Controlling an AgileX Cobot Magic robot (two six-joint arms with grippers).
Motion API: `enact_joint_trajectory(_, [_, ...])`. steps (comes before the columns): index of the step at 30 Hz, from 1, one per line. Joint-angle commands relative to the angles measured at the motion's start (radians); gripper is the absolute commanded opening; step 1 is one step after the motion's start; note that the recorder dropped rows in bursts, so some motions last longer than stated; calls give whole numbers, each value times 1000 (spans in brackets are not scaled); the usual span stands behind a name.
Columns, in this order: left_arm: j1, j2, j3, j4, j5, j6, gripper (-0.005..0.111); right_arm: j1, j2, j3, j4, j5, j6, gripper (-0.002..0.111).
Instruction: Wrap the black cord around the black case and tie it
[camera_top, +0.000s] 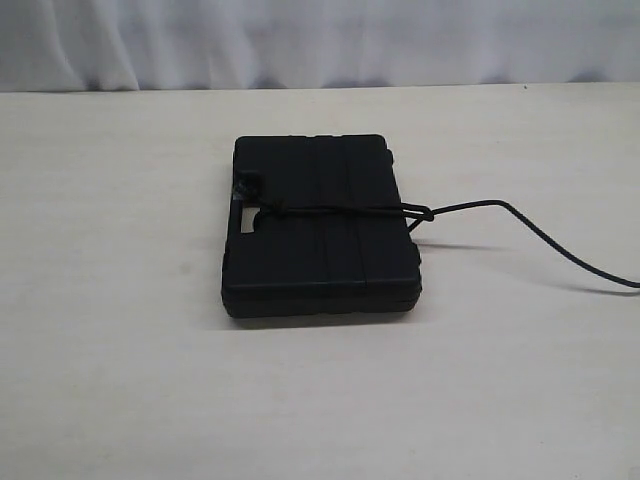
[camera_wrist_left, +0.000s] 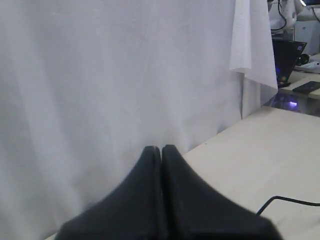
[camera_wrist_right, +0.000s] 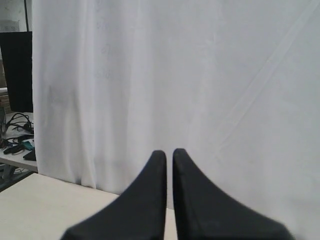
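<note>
The black case (camera_top: 320, 225) lies flat in the middle of the table in the exterior view. The black cord (camera_top: 345, 209) runs across its top, with a knot near the handle slot at the case's left side and a loop at the right edge. The cord's loose end trails over the table toward the right edge of the view. Neither gripper appears in the exterior view. My left gripper (camera_wrist_left: 161, 149) is shut on nothing and faces the white curtain; a stretch of the cord (camera_wrist_left: 287, 200) shows on the table beside it. My right gripper (camera_wrist_right: 169, 152) is shut, a thin slit between its fingers, nothing in it.
A white curtain (camera_top: 320, 40) hangs behind the pale table (camera_top: 120, 350). The left wrist view shows a dark laptop (camera_wrist_left: 288, 57) and other gear on a bench past the curtain's edge. A dark monitor (camera_wrist_right: 16, 70) and cables show in the right wrist view.
</note>
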Motion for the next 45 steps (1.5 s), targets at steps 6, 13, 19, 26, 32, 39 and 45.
enact_joint_trajectory(6, [1, -253, 152, -9, -154, -9, 0, 2, -18, 5, 22, 90, 28, 4])
enact_joint_trajectory(13, [1, -365, 179, -9, -84, -42, 0, 2, -18, 5, 27, 93, 28, 4])
enact_joint_trajectory(19, [1, -376, 179, 1, 84, -42, 0, 2, -18, 5, 27, 93, 28, 4])
enact_joint_trajectory(26, [1, -376, 179, 1, 106, -42, 0, 2, -18, 5, 27, 93, 28, 4])
enact_joint_trajectory(32, [1, -376, 179, 1, 106, -42, 0, 2, -18, 5, 27, 93, 28, 4])
enact_joint_trajectory(39, [1, -376, 179, 3, 111, -42, 0, 2, -18, 5, 27, 93, 28, 4])
enact_joint_trajectory(45, [1, -376, 212, 215, 108, -201, 0, 2, -18, 5, 27, 93, 28, 4])
